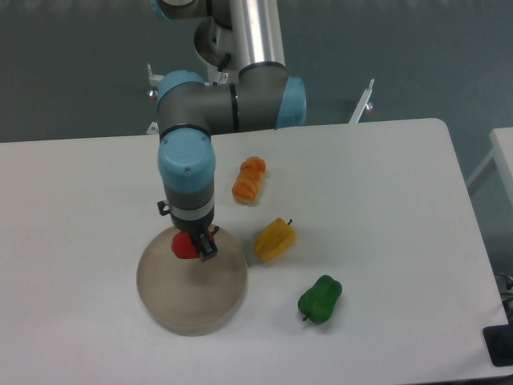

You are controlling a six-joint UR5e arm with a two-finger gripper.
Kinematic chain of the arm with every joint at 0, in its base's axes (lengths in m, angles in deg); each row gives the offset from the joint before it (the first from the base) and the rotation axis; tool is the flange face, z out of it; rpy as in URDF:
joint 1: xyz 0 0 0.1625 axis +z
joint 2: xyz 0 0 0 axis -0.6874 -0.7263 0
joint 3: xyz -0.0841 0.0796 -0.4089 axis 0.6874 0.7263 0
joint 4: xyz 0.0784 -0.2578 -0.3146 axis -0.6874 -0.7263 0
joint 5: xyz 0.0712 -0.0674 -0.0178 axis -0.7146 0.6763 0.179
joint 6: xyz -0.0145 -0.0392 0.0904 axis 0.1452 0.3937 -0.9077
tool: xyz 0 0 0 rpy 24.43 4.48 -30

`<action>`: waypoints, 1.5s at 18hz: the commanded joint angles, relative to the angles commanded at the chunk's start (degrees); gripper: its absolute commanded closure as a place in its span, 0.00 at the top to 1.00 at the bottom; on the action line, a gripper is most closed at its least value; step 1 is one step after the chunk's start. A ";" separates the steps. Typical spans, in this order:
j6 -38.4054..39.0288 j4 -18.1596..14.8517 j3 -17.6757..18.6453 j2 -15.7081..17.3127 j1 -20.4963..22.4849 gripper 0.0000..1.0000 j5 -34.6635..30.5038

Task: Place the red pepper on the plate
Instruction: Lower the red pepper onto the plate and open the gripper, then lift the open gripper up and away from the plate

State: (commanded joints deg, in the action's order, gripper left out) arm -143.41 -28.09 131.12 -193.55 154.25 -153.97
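Observation:
The red pepper (183,247) is small and glossy, and sits between the fingers of my gripper (192,245) over the far edge of the plate (192,293). The plate is a round beige-grey disc at the front left of the table. My gripper points straight down and is shut on the pepper. The wrist hides the pepper's top and stem. I cannot tell whether the pepper touches the plate or hangs just above it.
An orange pepper (249,180) lies behind and right of the plate. A yellow pepper (275,239) lies just right of the plate's rim. A green pepper (321,299) lies further front right. The white table's right edge (473,233) runs along the right side.

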 joint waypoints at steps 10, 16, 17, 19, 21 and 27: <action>0.44 1.57 0.18 -1.58 -1.05 0.55 0.18; 0.53 6.68 -0.35 -4.21 -1.05 0.64 0.09; 0.35 6.94 -0.26 -4.39 -1.05 0.74 0.09; 0.35 8.08 -0.26 -4.48 -1.05 1.00 -0.52; 0.35 8.61 -0.52 -4.40 -0.97 1.00 -0.53; -1.49 8.00 -1.66 -0.62 5.00 1.00 0.00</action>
State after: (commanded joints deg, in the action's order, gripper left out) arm -144.90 -20.09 129.45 -194.17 159.25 -153.98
